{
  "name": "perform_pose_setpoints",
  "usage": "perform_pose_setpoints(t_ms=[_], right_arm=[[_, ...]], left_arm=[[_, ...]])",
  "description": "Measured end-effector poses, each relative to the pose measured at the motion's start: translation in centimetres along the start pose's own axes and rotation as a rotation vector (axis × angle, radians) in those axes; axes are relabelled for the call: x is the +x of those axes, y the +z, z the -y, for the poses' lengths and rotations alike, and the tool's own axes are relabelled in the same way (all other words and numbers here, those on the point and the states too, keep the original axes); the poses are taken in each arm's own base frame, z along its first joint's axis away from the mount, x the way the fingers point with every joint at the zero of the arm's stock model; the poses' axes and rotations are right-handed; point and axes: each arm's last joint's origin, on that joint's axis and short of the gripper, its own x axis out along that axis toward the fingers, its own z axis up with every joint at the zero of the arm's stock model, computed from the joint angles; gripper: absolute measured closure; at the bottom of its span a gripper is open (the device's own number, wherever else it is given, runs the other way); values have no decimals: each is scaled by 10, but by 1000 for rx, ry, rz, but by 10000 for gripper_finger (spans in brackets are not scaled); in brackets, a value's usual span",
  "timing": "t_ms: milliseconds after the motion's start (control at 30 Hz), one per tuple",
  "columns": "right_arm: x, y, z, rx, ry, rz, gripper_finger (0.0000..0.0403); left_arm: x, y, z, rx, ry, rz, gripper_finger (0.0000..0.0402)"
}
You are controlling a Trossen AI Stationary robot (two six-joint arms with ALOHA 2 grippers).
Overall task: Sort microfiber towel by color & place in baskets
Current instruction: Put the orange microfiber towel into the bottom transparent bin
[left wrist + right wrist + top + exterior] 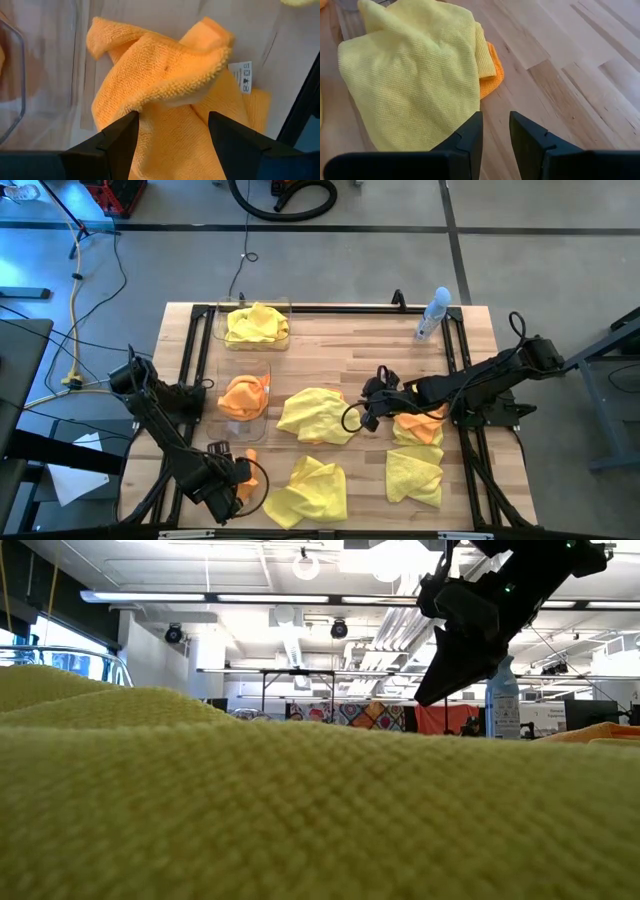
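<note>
My left gripper (238, 480) (172, 120) is open at the table's near left, its fingers on either side of a bunched orange towel (249, 462) (165, 75) lying on the wood. My right gripper (362, 415) (496, 120) hovers mid-table, open by a narrow gap and empty, beside a yellow towel (315, 415) (410, 75); an orange corner (491, 75) peeks from under that towel. The far basket (285, 308) holds yellow towels, and the nearer basket (222, 375) holds orange ones. More towels lie loose: two yellow (310, 490) (415, 475) and one orange (420, 427). My left gripper comes from above over the orange towel's raised fold (170, 95), which sits between the two fingers (120, 140). Whether the fingers touch the cloth I cannot tell. The towel rests on the table.
A clear spray bottle (432, 315) stands at the far right of the table. The orange basket's clear wall (15, 75) is close beside my left gripper. A yellow towel (300, 800) fills the low view's foreground. Bare wood lies between the baskets and the bottle.
</note>
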Motion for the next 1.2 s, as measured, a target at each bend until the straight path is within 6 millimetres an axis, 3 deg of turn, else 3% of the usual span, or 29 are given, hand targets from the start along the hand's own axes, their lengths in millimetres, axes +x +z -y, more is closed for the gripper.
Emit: perform_pose_setpoints(t_ms=[733, 867, 1100, 1200], right_arm=[[0, 0, 0, 3, 0, 0, 314], [0, 0, 0, 3, -1, 0, 314], [0, 0, 0, 3, -1, 0, 314], [0, 0, 0, 4, 0, 1, 314]], left_arm=[[0, 2, -2, 99, 58, 83, 182], [1, 3, 0, 86, 35, 81, 231], [7, 4, 5, 57, -19, 5, 382], [-7, 6, 6, -13, -51, -17, 389]])
